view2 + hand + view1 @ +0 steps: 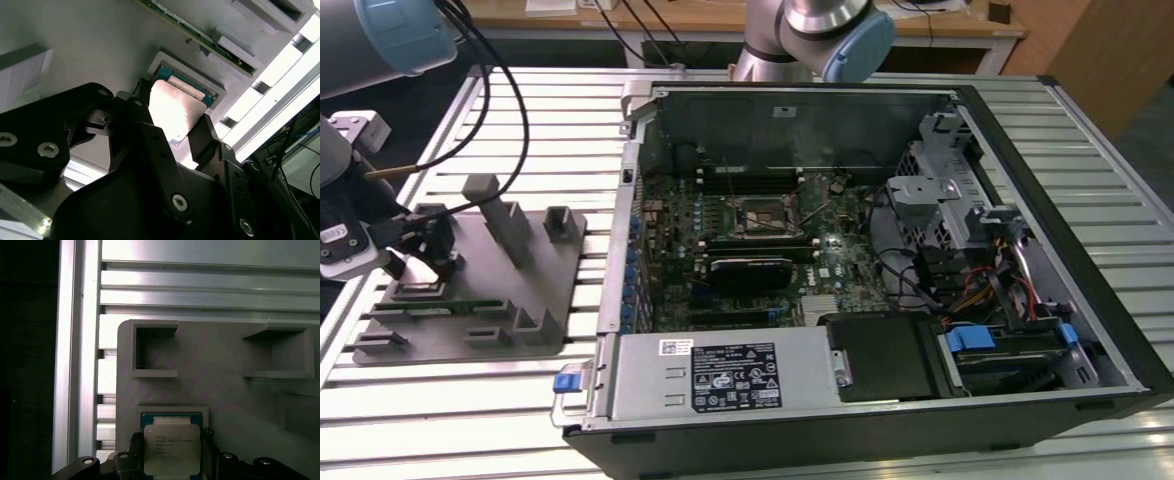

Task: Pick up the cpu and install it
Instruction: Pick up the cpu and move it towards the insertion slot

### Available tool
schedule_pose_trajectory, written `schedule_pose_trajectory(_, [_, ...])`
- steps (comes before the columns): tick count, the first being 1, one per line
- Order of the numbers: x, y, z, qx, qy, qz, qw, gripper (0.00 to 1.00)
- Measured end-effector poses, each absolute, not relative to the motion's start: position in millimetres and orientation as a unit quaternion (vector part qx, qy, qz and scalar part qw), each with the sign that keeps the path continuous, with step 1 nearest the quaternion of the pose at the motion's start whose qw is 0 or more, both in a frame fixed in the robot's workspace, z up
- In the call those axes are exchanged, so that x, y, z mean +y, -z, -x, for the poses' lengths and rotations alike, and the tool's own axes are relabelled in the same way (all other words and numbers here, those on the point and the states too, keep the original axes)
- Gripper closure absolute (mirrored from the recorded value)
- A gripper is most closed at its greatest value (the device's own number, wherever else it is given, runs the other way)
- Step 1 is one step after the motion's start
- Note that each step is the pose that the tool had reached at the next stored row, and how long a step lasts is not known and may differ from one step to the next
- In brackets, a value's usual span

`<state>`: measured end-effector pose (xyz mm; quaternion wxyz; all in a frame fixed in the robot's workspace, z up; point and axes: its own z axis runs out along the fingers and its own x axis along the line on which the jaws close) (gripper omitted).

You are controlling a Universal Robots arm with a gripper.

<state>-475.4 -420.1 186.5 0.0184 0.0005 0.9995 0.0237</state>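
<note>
The cpu (pixel 172 450) is a flat square chip with a shiny silver top. In both wrist views it sits between my black fingers, and my gripper (pixel 171 440) is shut on its two edges. The cpu (pixel 175 112) hangs just above a square recess in the grey tray (pixel 100 45). In the exterior view my gripper (pixel 420 265) stands over the tray (pixel 520 300) at the exterior view's left. The black square socket (pixel 763 215) lies on the motherboard inside the open computer case (pixel 1067 200).
Upright posts (pixel 500 215) rise from the tray, and a green memory stick (pixel 454 303) lies along it. The case holds a power supply (pixel 720 375), a drive cage (pixel 941 200) and cables. Everything rests on a slatted aluminium table (pixel 440 420). Another arm's base (pixel 827 30) stands behind the case.
</note>
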Motion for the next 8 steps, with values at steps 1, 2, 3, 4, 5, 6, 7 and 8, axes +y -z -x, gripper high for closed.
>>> schedule_pose_trajectory(1, [-420.1,-186.4,475.4,1.000,-0.024,-0.001,0.019,0.45])
schedule_pose_trajectory(2, [-420.1,-186.4,475.4,1.000,-0.024,-0.001,0.019,0.45])
schedule_pose_trajectory(3, [-420.1,-186.2,475.5,1.000,-0.024,-0.001,0.018,0.45])
schedule_pose_trajectory(4, [-420.1,-186.0,475.5,1.000,-0.024,-0.001,0.018,0.45])
schedule_pose_trajectory(5, [-420.1,-186.0,475.5,1.000,-0.024,-0.001,0.018,0.45])
schedule_pose_trajectory(6, [-420.1,-186.0,475.5,1.000,-0.024,-0.001,0.018,0.45])
schedule_pose_trajectory(7, [-420.1,-186.0,475.5,1.000,-0.024,-0.001,0.018,0.45])
schedule_pose_trajectory(8, [-420.1,-186.0,475.5,1.000,-0.024,-0.001,0.018,0.45])
